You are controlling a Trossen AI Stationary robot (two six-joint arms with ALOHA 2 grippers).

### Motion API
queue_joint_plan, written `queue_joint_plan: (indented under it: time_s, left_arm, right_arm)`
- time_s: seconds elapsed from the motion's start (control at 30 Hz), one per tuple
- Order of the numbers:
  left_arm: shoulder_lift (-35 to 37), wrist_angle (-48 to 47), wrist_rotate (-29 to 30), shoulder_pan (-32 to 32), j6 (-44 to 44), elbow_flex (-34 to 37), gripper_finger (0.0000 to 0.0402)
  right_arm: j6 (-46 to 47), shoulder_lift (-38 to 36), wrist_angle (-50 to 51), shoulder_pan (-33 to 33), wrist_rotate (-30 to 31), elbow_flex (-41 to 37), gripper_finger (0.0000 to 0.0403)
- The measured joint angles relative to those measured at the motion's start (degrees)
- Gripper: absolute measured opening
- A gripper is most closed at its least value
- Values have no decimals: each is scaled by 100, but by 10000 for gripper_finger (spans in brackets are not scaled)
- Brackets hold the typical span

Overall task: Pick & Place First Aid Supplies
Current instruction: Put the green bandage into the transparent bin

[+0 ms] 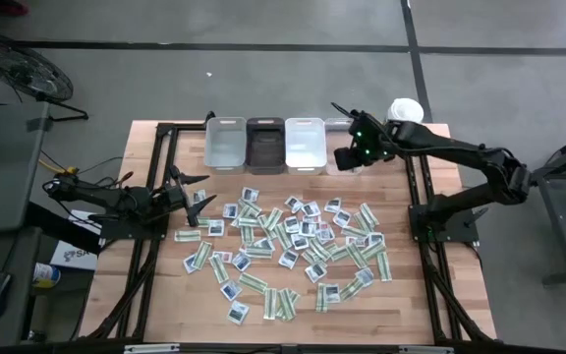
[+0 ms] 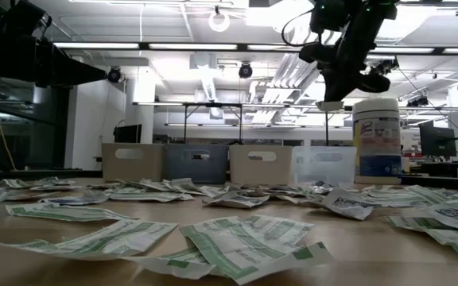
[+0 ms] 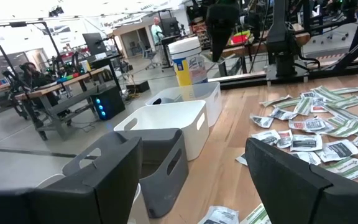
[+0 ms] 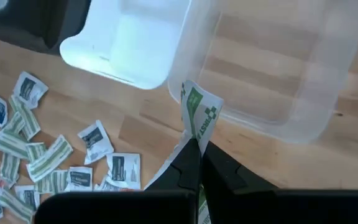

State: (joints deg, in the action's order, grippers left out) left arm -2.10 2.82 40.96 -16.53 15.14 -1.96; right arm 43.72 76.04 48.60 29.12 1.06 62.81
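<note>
A narrow green-and-white strip packet [image 4: 197, 115] is pinched upright in the closed right gripper [image 4: 196, 147] above the clear bin [image 4: 272, 62]; left gripper [image 1: 200, 190] is held open beside the scattered packets [image 1: 293, 246]

Two dark arms [image 1: 460, 152], blk fingers [image 3: 291, 180], green LED.

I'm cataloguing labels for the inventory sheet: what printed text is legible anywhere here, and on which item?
None can be read.
Canister label: blurred.
Green-and-white packet held in the right hand: print too small.
Packets on the table: dark-blue marks only, illegible.
Box beside the table: lettering cut off.
</note>
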Motion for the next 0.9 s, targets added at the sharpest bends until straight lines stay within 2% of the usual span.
queue_joint_plan:
  time_s: [0.33,0.43,0.67,0.9]
  left_arm:
    - [0,1,0,-1,0,0,280]
    - [2,1,1,0,0,-1,280]
    - [1,1,-1,-1,0,-1,280]
    - [0,1,1,-1,0,-2,280]
  right_arm:
    - [-693,709,-55,241,-122,691,0]
    - [-820,799,-105,425,-132,699,0]
    - [-1341,1268,-279,966,271,674,0]
    - [-1723,1914,-445,1224,92,674,0]
